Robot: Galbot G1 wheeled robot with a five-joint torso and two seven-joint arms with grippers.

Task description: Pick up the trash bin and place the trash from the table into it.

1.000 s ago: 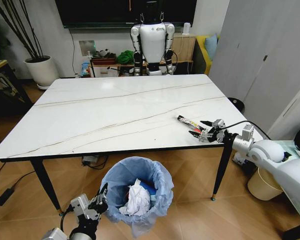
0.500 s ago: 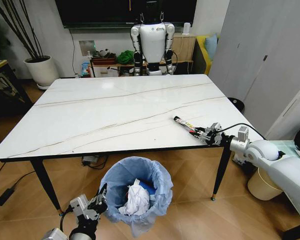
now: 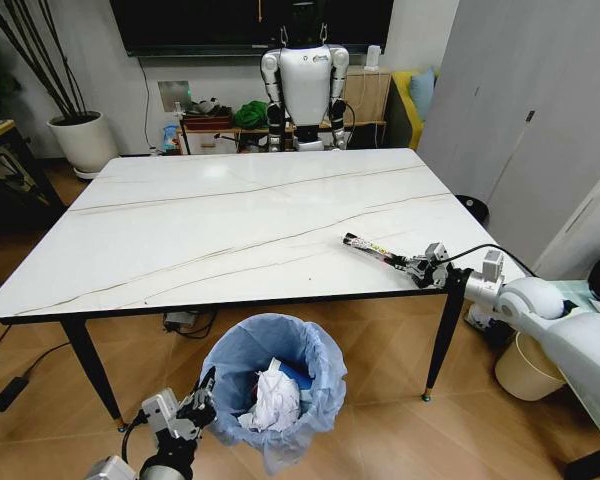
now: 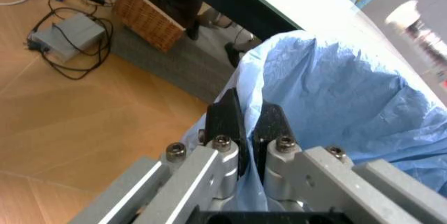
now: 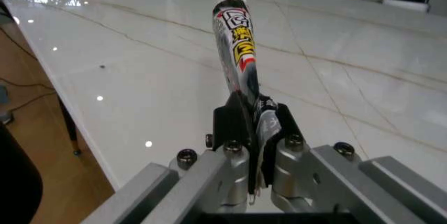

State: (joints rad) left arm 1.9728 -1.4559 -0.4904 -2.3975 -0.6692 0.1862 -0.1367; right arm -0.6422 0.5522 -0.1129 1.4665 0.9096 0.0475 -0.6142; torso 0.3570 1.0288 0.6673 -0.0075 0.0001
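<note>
The right gripper (image 3: pixel 412 266) sits at the table's (image 3: pixel 230 220) near right corner, fingers clamped on one end of the long thin dark wrapper (image 3: pixel 372 250) — the rest juts out ahead of its fingertips, apparently just clear of the marble top. Low at the left, the left gripper (image 4: pixel 244 124) is pinched shut on the rim of the trash bin (image 3: pixel 272 385), blue liner caught between its fingers — crumpled white paper (image 3: pixel 272 398) lies inside the bin, just beyond that grip.
</note>
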